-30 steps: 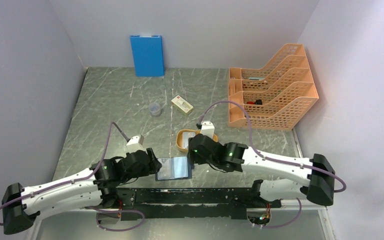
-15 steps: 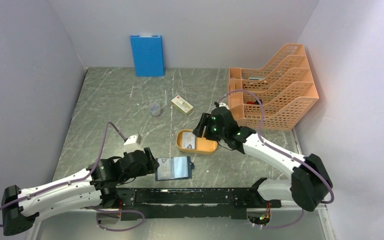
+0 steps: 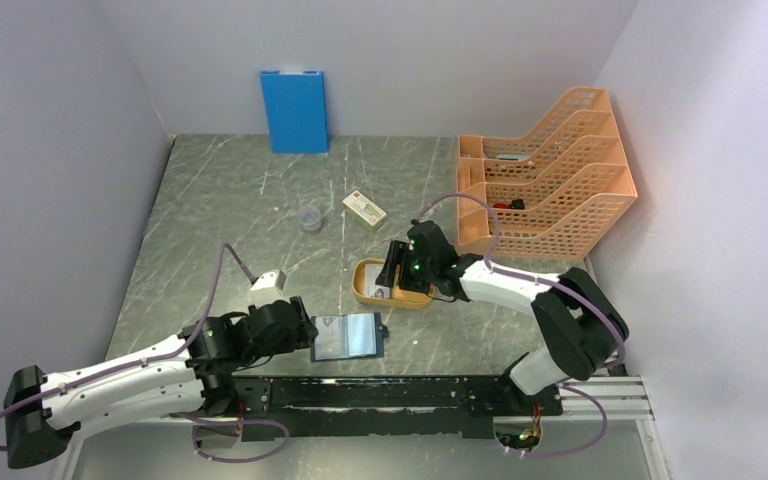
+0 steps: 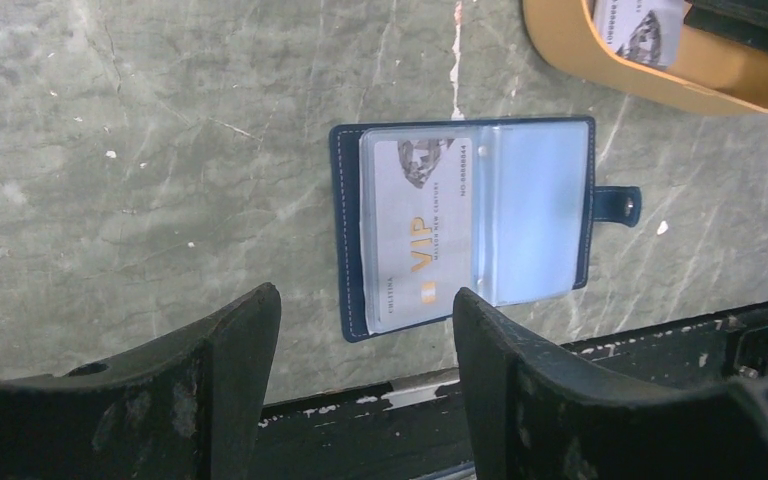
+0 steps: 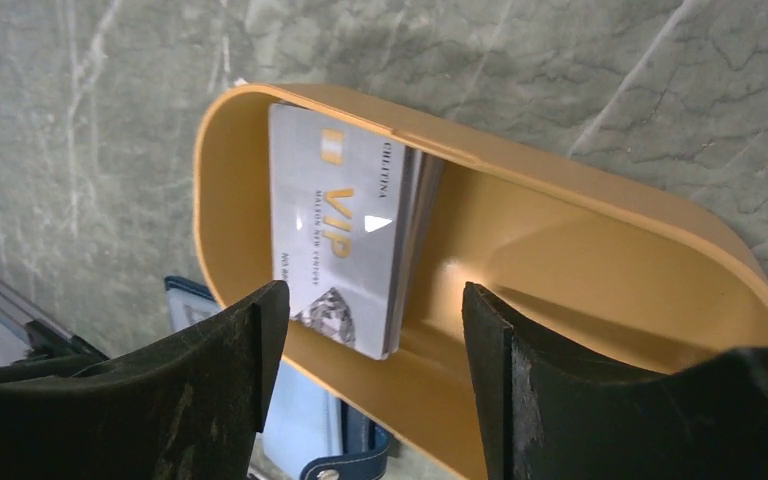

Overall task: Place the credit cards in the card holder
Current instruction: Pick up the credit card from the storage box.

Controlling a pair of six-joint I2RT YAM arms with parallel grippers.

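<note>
The right claw (image 5: 372,300) has left the holder's (image 3: 348,337) 3 o'clock side for its 1 o'clock, and now hangs, jaws wider, over the cards (image 5: 335,250) in the tray (image 3: 364,292).

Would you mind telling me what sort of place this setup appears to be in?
Probably a robot test cell dressed as a desk, not a real office: plain walls box in a marbled table, with props like an orange file rack and a blue folder.

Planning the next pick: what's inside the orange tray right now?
A stack of pale credit cards lies at one end of the orange tray, top face showing. How many sit beneath is hidden.
</note>
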